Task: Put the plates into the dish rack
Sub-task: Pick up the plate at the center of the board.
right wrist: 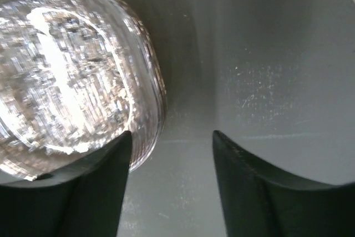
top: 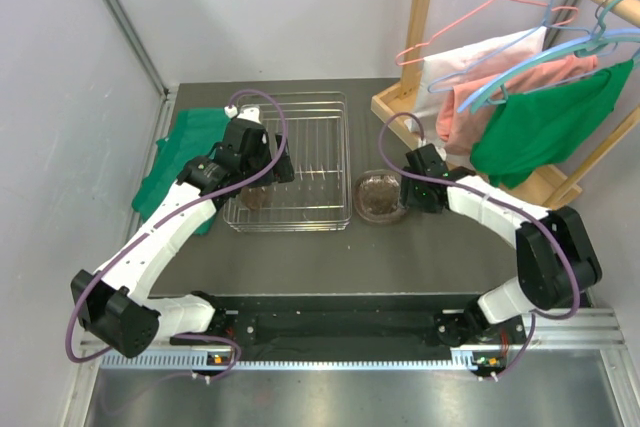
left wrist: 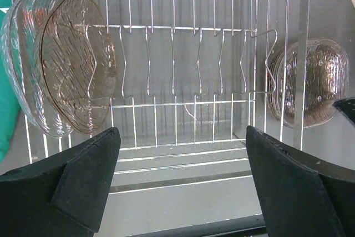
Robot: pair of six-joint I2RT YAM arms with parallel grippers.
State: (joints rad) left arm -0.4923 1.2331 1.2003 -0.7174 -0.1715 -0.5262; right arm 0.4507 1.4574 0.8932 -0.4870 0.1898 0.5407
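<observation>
The silver wire dish rack (top: 300,112) lies at mid-table. Two plates stand on edge in its near-left tines, a brown one (left wrist: 72,62) and a clear one (left wrist: 19,54) behind it; they also show in the top view (top: 256,198). My left gripper (left wrist: 183,154) is open and empty, hovering over the rack beside them (top: 262,169). A brownish stack of plates (top: 379,197) sits on the table right of the rack and shows through the rack wires (left wrist: 310,81). My right gripper (right wrist: 172,142) is open at that stack's right edge (top: 412,190). Its left finger is at the glass rim (right wrist: 61,76); nothing is between the fingers.
A green cloth (top: 178,162) lies left of the rack. A wooden clothes stand (top: 430,37) with hangers and pink, white and green garments (top: 540,117) fills the back right. The arms' base rail (top: 340,332) runs along the near edge.
</observation>
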